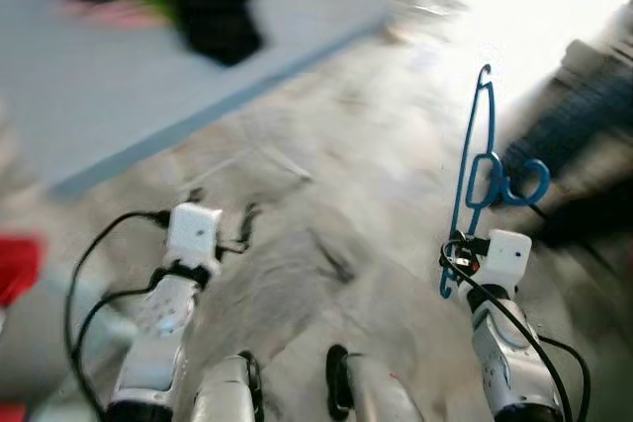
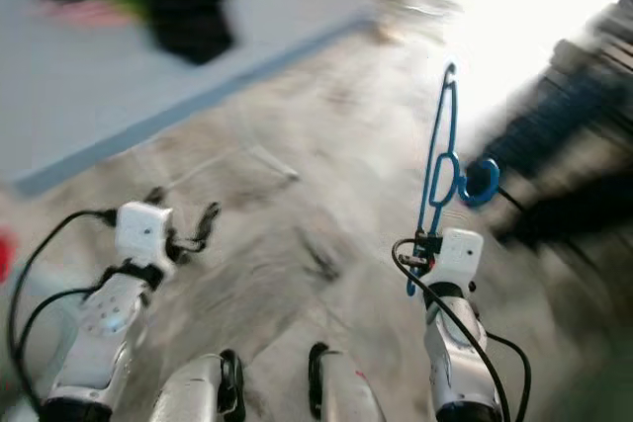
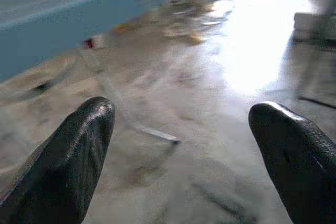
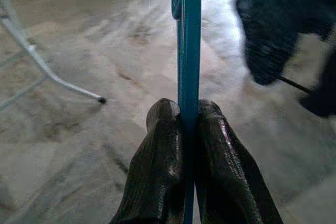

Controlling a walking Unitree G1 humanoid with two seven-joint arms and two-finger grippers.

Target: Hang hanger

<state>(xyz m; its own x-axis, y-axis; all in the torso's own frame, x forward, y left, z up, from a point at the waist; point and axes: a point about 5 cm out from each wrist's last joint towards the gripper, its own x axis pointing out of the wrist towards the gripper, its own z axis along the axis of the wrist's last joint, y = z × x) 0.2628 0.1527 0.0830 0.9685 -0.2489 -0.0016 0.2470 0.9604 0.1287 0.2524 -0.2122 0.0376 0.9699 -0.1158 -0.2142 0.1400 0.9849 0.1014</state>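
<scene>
Above the mottled concrete floor (image 1: pixel 326 145), the blue hanger (image 1: pixel 473 170) stands nearly upright, its long bar rising from the right pincer (image 4: pixel 190 145) and its hook loop curling out to the side about halfway up. In the right wrist view the two black fingers (image 4: pixel 157 182) are pressed together on the blue bar, clamped on it from both sides, so the hanger is carried clear of the floor. Beside the hanger, on its far side from the robot's middle, lies a dark blurred mass, too smeared to name. Across from the hanger, the left pincer (image 3: pixel 178 145) is held low and forward over the floor with its fingers (image 3: pixel 79 156) well apart and nothing between them. Farther from the hanger, a pale grey table top with a darker edge stands above the floor, and a black heap (image 1: pixel 203 7) of what may be clothing sits on it; a slim metal frame leg (image 4: pixel 37 61) stands on the floor in the right wrist view. The head views are smeared, which suggests the robot is walking, so the step in hand looks like carrying the hanger to a rail. No rail or rack is clearly visible, so the next move calls for finding one, then raising the hook over it. No container can be made out.
</scene>
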